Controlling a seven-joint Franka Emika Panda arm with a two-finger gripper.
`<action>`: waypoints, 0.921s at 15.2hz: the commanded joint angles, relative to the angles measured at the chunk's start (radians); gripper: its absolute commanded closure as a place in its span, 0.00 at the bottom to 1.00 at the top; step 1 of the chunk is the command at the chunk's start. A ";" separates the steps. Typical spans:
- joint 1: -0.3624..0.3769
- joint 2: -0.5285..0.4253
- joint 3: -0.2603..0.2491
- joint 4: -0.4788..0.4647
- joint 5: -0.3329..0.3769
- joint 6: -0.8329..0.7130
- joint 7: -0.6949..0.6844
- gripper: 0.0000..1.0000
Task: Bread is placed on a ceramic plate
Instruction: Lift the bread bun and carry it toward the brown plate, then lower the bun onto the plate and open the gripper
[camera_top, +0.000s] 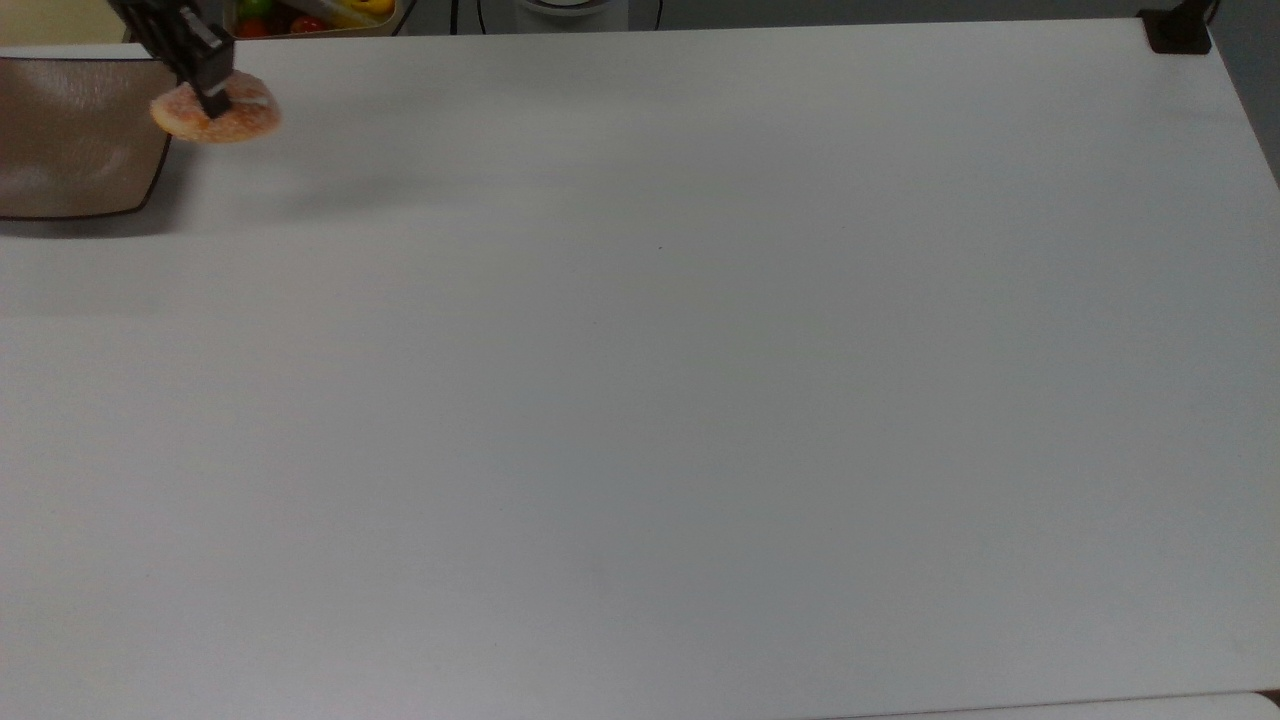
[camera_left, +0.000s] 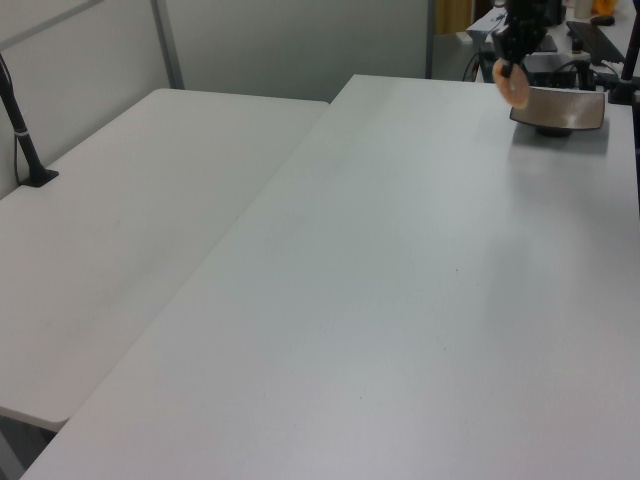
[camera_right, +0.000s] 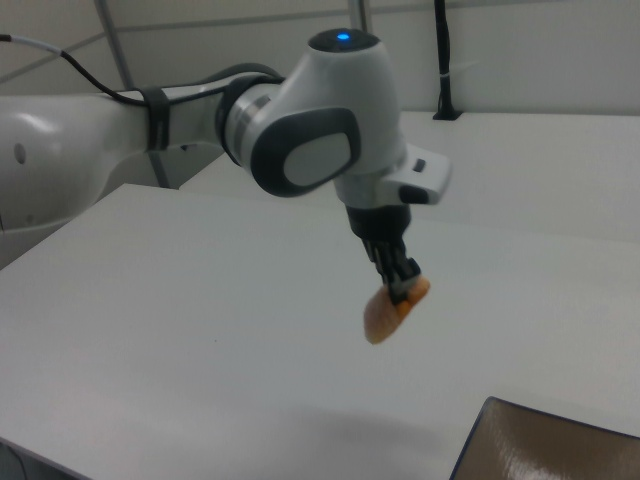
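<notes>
White table (camera_top: 700, 400) runs bare across nearly the whole top view; a second white table (camera_left: 130, 220) butts against it on the left view's left, grey wall behind. Ceramic plate (camera_top: 70, 135) sits at the table's far corner on the top view's left, cut by the frame edge, nothing lying on it. Gripper (camera_top: 212, 100) is pinched on the bread (camera_top: 218, 115), held clear above the table, overlapping the plate's right rim in the top view; right view has the bread (camera_right: 392, 308) hanging edge-down, off the plate (camera_right: 560, 445). Bin of colourful fruit (camera_top: 310, 17) sits behind the plate, past the table edge. Black clamp (camera_top: 1178, 30) at the opposite far corner.
</notes>
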 joint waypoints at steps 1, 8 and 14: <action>-0.040 0.034 -0.053 -0.010 0.010 0.015 -0.141 0.93; -0.144 0.149 -0.064 0.004 0.039 0.073 -0.266 0.93; -0.192 0.183 -0.064 0.001 0.044 0.136 -0.303 0.93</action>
